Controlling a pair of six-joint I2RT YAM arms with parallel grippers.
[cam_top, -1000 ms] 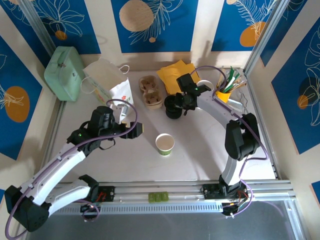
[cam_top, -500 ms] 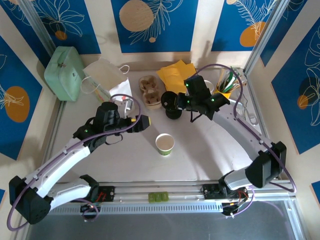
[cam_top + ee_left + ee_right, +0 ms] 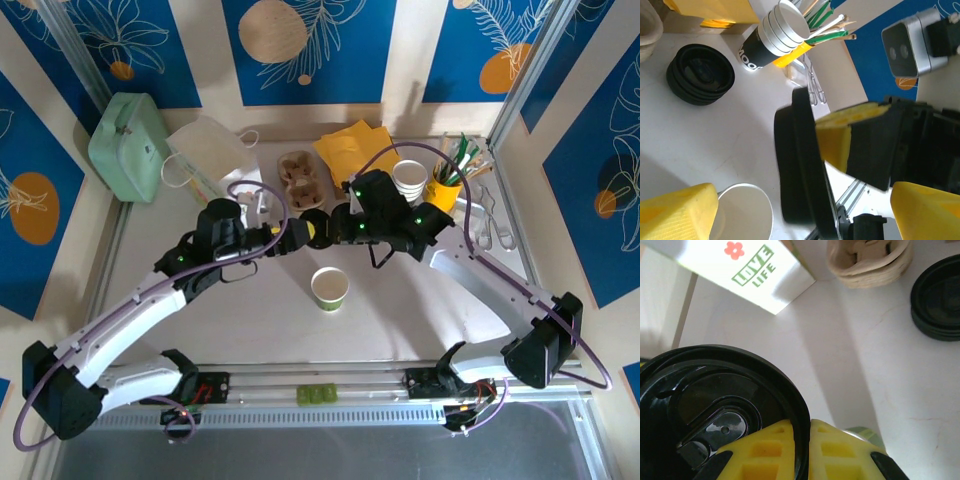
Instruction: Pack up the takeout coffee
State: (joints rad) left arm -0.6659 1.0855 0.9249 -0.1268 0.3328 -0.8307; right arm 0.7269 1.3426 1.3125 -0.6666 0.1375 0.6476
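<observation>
Two arms over a white tabletop (image 3: pixel 400 320): left arm (image 3: pixel 130 320), right arm (image 3: pixel 480 280), wrists close together near its centre. At far-left corner: mint-green box (image 3: pixel 128 145), with white paper bag (image 3: pixel 215 160) just beside it, green "LOVE LIFE" print on one side. Along far edge, left to right: pulp cup carrier (image 3: pixel 297 170), yellow napkins (image 3: pixel 355 145), stack of white-rimmed dark cups (image 3: pixel 409 180), yellow cup of straws and sticks (image 3: pixel 447 188). Flat on tabletop near the dark cups: stack of black lids (image 3: pixel 700 75). Toward near edge from centre: takeout coffee cup (image 3: pixel 330 288), upright, light-green side, open top, white inside, standing alone. Above tabletop, apart from that cup: black lid (image 3: pixel 715 410), tilted on edge, rim pinched tight between right fingers (image 3: pixel 775 450). Either side of the lid: left fingers (image 3: pixel 677 212), spread wide, pads clear of it, gripping nothing.
</observation>
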